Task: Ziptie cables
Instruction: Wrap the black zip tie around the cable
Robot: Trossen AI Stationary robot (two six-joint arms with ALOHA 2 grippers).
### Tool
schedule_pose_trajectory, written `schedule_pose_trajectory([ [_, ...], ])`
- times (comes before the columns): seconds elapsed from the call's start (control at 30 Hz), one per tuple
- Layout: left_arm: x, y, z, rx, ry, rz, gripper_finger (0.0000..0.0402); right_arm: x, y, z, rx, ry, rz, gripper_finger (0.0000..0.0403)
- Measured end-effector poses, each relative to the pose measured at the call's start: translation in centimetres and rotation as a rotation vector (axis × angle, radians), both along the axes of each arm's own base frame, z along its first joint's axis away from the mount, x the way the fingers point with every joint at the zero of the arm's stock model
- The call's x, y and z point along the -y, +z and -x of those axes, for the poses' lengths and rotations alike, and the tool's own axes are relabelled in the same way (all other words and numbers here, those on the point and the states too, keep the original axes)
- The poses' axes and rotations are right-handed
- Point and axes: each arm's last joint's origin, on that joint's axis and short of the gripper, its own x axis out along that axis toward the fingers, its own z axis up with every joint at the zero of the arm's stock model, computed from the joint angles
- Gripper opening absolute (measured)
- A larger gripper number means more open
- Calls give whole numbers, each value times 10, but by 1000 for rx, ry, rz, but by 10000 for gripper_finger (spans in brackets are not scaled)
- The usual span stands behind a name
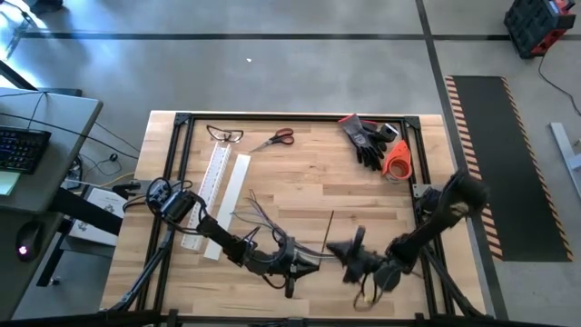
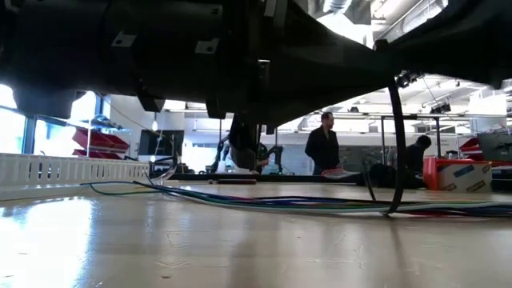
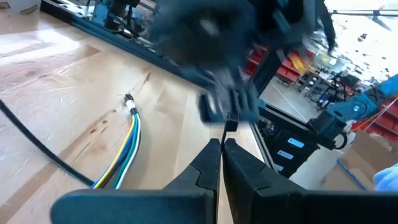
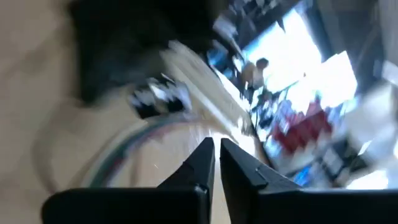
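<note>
The left gripper and the right gripper face each other low over the front middle of the table, tips near each other. In both wrist views the two fingers are pressed together. Whether the left one pinches something thin, like the zip tie, I cannot tell; a thin dark strip stands up from the wires in the low view and seems to loop around them.

The cables lie flat on the wood. In the high view the bundle runs from the fanned ends near the white slotted bar toward the left gripper and passes beneath its closed jaws. Its long axis goes roughly along the line between the two grippers, so the fanned ends point away from the right gripper, back past the left one.

The left arm is clearly nearer to the bundle. The right jaws are over it, short of its right-hand end, so I judge the next pull must go along this same line.
</note>
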Motion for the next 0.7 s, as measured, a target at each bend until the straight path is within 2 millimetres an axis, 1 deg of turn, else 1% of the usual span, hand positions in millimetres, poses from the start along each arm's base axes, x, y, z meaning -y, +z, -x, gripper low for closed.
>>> schedule_pose_trajectory([
  [0.07,1,0,1,-2,-2,-2,0,23,5,6,30,-39,-160,27],
  [0.17,1,0,1,-1,-3,-1,0,60,10,12,30,-38,-491,65],
  [0.27,1,0,1,-2,-2,-2,0,96,1,16,-54,-69,-733,113],
  [0.37,1,0,1,-2,-3,-7,0,122,-12,21,-114,-143,-878,161],
  [0.43,1,0,1,-2,-3,-9,0,133,-21,23,-150,-179,-940,192],
  [0.53,1,0,1,-2,-3,-9,0,141,-32,22,-207,-201,-1020,229],
  [0.63,1,0,1,-2,-3,-10,0,143,-40,17,-221,-184,-1062,252],
  [0.7,1,-1,1,-4,-2,-12,0,142,-43,12,-207,-148,-1089,256],
])
